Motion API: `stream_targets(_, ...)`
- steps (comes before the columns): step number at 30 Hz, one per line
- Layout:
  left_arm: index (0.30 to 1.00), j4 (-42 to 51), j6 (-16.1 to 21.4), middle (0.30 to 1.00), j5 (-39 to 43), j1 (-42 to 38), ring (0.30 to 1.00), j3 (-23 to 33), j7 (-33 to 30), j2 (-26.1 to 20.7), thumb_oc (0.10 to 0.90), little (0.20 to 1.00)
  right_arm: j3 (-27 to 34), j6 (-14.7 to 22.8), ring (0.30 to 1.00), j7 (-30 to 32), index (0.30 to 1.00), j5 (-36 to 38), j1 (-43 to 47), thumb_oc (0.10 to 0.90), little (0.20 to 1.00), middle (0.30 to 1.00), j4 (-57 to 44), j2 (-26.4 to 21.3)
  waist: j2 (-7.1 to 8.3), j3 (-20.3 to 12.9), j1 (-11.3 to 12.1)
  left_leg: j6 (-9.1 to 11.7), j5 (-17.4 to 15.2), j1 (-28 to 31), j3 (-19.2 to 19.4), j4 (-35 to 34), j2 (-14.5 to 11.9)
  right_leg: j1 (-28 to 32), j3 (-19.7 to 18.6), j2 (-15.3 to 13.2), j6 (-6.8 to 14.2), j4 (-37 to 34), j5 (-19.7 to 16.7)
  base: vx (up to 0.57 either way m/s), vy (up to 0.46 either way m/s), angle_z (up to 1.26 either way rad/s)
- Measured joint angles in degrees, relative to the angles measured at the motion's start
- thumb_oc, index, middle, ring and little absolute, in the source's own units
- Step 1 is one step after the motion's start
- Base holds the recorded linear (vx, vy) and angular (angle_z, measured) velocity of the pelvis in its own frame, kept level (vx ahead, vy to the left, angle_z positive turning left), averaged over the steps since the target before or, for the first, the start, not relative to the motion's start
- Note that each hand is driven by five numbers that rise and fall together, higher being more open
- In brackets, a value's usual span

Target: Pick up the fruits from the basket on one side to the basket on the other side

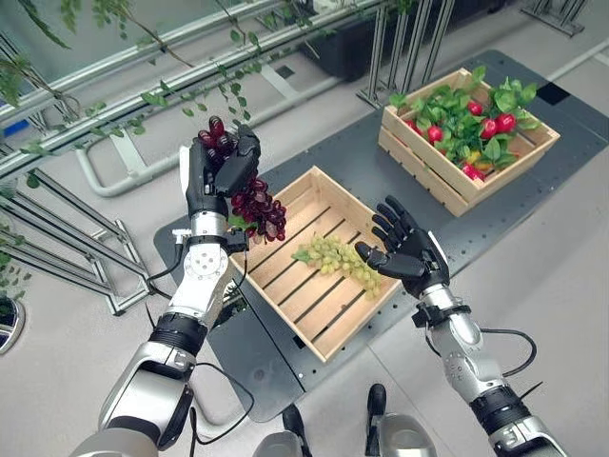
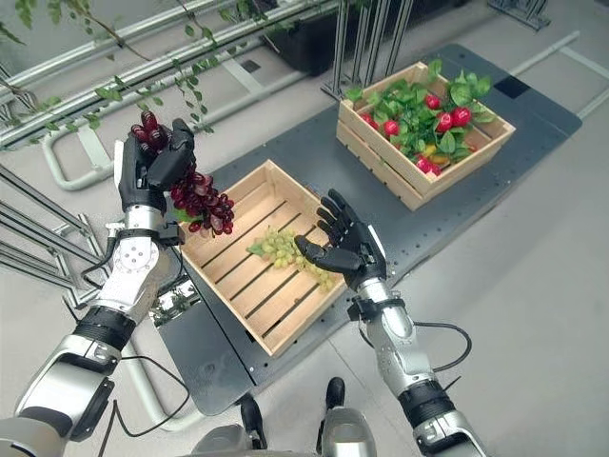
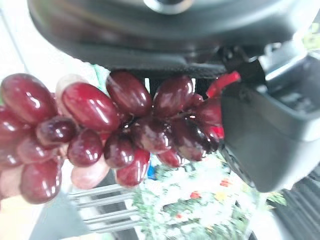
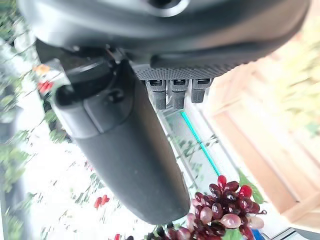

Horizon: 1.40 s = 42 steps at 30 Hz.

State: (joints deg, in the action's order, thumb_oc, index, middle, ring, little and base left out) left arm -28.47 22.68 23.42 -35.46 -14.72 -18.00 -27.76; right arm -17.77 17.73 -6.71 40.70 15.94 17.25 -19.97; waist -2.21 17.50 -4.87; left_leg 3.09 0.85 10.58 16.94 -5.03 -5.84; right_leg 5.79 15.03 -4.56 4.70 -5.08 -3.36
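Your red grape bunch (image 1: 249, 195) hangs from the left hand (image 1: 214, 171), fingers curled round its top to lift it, at ten o'clock of the near crate (image 1: 319, 271) holding green grapes (image 1: 335, 257), probably bound for the right hand, while your right hand (image 1: 409, 249) waits splayed, empty.

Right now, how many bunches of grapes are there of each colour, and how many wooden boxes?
Red grape bunches: 1, held up in the left hand, red grapes.
Green grape bunches: 1, green grapes lying in the near crate.
Wooden crates: 2, counting the far crate with leaves and red fruit.
Total: 4.
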Motion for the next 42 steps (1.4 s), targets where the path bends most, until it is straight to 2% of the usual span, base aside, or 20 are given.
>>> stream_targets(6,0.3,6.1,-2.75,0.3,1.04,-0.07,0.3,-1.3,4.8,-0.12,0.4,0.3,-2.26,-3.41,0.9,0.03,0.9,-2.1,5.2,0.8,0.9,0.9,-0.02,-0.13,-0.8,-0.9,1.16,-0.02,0.02,0.27,-1.22,-0.01,0.03,0.55,0.4,-0.1,0.0,0.0,0.0,0.01,-0.015,0.05)
stream_targets(9,0.3,8.45,-3.34,0.3,1.1,-0.14,0.3,-3.02,6.2,-0.24,0.4,0.3,-3.53,-4.3,0.9,0.1,0.9,-2.1,6.29,0.8,0.9,0.9,-0.02,-0.63,-0.82,-0.92,1.33,-0.14,0.36,0.24,-2.75,-0.02,0.05,1.07,1.38,-0.15,0.01,-0.01,0.01,0.01,-0.014,0.18)
stream_targets(13,0.3,12.16,-5.25,0.3,2.22,-0.18,0.3,-4.58,8.17,-0.31,0.4,0.3,-4.4,-5.09,0.9,0.54,0.9,-2.17,7.55,0.8,0.9,0.9,-0.02,-0.63,-0.88,-1.03,2.84,-0.15,0.59,0.26,-3.48,-0.02,0.07,1.29,1.59,-0.14,0.05,-0.02,-0.04,0.01,-0.011,0.04)
stream_targets(20,0.3,17.29,-9.74,0.3,2.23,-0.18,0.3,-7.09,14.2,-0.22,0.4,0.3,-8.13,-8.27,0.9,0.58,0.9,-2.1,8.81,0.8,0.9,0.9,-0.01,-0.05,-0.95,-3.69,4.05,-0.12,0.62,-0.03,-5.59,-0.02,0.08,1.67,2.82,-0.17,-0.01,-0.02,0.04,0.02,-0.016,0.09)
stream_targets(30,0.3,20.56,-13.13,0.3,4.49,-0.18,0.3,-9.72,20.45,-0.25,0.4,0.3,-10.69,-8.83,0.9,1.74,0.9,-2.09,9.85,0.8,0.9,0.9,-0.01,0.54,-0.9,-5.34,4.65,-0.13,0.83,-0.08,-5.94,-0.02,0.13,1.82,2.99,-0.25,-0.01,-0.02,0.04,0.0,0.0,0.0)
stream_targets(41,0.3,24.46,-15.69,0.3,4.6,-0.19,0.3,-11.47,24.62,-0.13,0.4,0.3,-11.62,-8.82,0.9,1.86,0.9,-1.94,9.85,0.8,0.9,0.9,-0.01,0.85,-0.98,-5.44,4.82,-0.11,0.86,-0.02,-5.93,-0.02,0.12,1.89,2.99,-0.22,-0.01,-0.02,0.03,0.0,0.0,0.0)
stream_targets(42,0.3,24.46,-16.07,0.3,4.6,-0.19,0.3,-11.47,24.77,-0.14,0.4,0.3,-11.85,-8.83,0.796,1.86,0.796,-1.92,9.85,0.731,0.796,0.796,-0.01,0.84,-0.98,-5.44,4.83,-0.11,0.86,-0.01,-5.93,-0.02,0.12,1.9,2.99,-0.22,-0.01,-0.02,0.03,0.0,0.0,0.0)
